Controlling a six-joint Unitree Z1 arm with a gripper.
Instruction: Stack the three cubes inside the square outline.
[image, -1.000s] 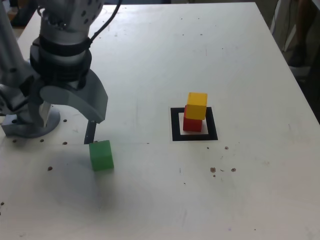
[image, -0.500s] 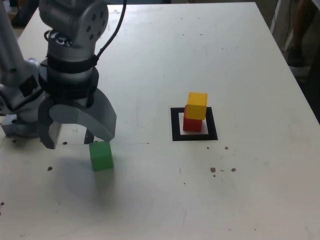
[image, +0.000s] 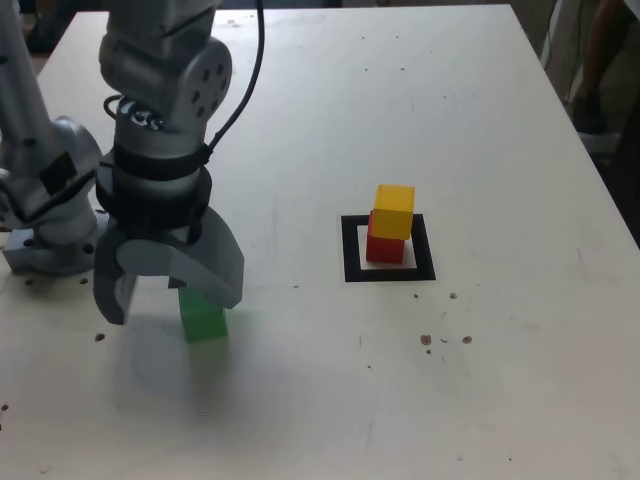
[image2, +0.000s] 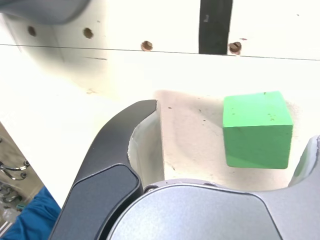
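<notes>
The green cube (image: 203, 322) rests on the white table, partly hidden behind one finger of my gripper (image: 170, 300). The gripper is open and hangs just over the cube, nearer the finger on the exterior view's right. In the wrist view the green cube (image2: 257, 128) lies between the two dark fingers (image2: 125, 145), close to the one at the picture's edge, and touches neither. The yellow cube (image: 394, 210) sits slightly askew on the red cube (image: 384, 246), inside the square outline (image: 351, 250), at the exterior view's right of the gripper.
The arm's grey base (image: 50, 240) stands at the exterior view's left edge. A narrow black strip (image2: 216, 25) and a row of screw holes (image2: 146, 46) lie just beyond the green cube. Small dark specks (image: 445, 340) dot the table near the outline.
The gripper has come down and moved toward the camera, from behind the green cube to straddling it. Its jaws stay wide. No cube has moved.
</notes>
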